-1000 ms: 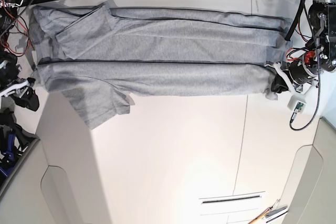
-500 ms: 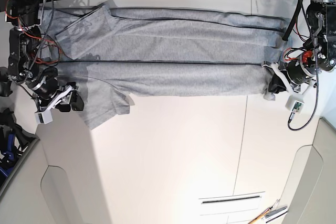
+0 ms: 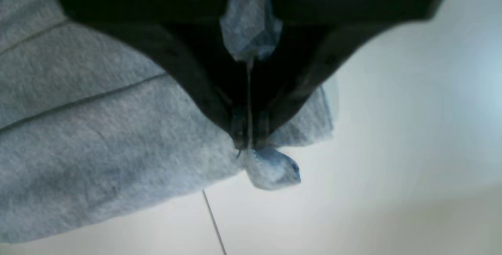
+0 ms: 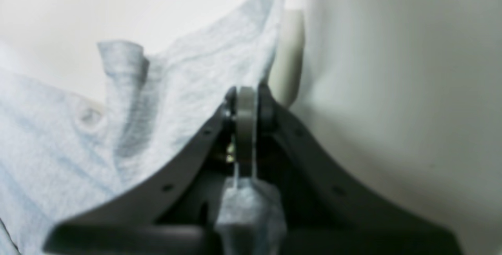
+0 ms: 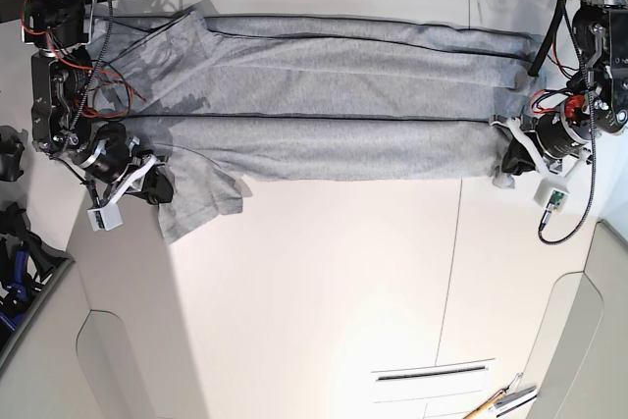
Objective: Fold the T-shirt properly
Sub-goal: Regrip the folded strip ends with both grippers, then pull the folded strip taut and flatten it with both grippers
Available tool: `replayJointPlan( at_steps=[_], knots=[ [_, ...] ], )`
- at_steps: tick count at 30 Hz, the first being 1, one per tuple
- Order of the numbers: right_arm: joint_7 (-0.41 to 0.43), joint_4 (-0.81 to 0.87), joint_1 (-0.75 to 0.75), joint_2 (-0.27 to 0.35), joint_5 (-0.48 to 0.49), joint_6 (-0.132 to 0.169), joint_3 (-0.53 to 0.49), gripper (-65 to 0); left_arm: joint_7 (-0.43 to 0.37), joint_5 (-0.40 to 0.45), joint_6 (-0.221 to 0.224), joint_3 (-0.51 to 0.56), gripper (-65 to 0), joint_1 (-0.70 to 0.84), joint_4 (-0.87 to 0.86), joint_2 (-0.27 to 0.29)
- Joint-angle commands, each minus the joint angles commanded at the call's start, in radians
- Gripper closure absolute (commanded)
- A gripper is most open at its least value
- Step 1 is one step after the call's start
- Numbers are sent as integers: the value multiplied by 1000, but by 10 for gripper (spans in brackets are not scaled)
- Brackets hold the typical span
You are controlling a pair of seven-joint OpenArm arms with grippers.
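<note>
The large heather-grey short-sleeved cotton T-shirt (image 5: 324, 105) lies stretched in long lengthwise folds across the far part of the white table (image 5: 324, 282), spanning the whole gap between the two grippers. Its hem end reaches the left gripper (image 5: 514, 159) and its sleeve end reaches the right gripper (image 5: 152, 186). One short sleeve (image 5: 196, 198) juts out from the body toward the near side, just beside the right gripper.

The cloth looks light, soft and limp. It creases easily, sags wherever it is unsupported and has no stiffness to keep a fold in shape while moving. My judgement is that it should be held at corners or along hemmed edges, where doubled fabric gives the pads something thicker to bite, and carried by both ends at once so the middle drapes evenly instead of bunching. The knit does not look slippery, but a thin single layer could creep out of a light pinch.

The left gripper (image 3: 249, 145) is pressed together on a small bunch of grey fabric at the lower hem corner; a nub of cloth (image 3: 274, 168) pokes out just past its tips. The right gripper (image 4: 246, 106) is likewise closed, with a strip of cloth trapped between the pads and a ruffled edge (image 4: 121, 62) standing up just to one side of it. Both holds are narrow pinches near the very edge of the garment.
</note>
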Motion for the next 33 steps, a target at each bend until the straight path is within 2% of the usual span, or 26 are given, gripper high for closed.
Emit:
replayJointPlan(
  at_steps=[3, 7, 11, 15, 17, 19, 24, 33],
  knots=[
    [-105, 108, -27, 0, 42, 0, 55, 0, 34, 0, 0, 0, 0, 1, 15, 0],
    [-270, 311, -109, 0, 160, 0, 180, 0, 63, 0, 4, -23, 0, 36, 108, -10],
    [-354, 499, -214, 0, 261, 8, 297, 0, 88, -1, 4, -112, 0, 131, 234, -11],
    [-426, 603, -303, 0, 343, 7, 370, 0, 95, -1, 4, -172, 0, 240, 338, -10],
    [-446, 616, -337, 0, 366, 7, 401, 0, 95, -1, 7, -201, 0, 281, 380, -10],
    [-446, 618, -378, 0, 383, 8, 427, 0, 93, -1, 33, -226, 0, 308, 393, -10],
    [-456, 618, -475, -1, 420, 8, 439, 0, 93, -1, 33, -249, 0, 330, 393, -10],
    [-456, 618, -557, -13, 395, 7, 441, 0, 120, -1, 34, -249, 0, 365, 393, 6]
  ],
)
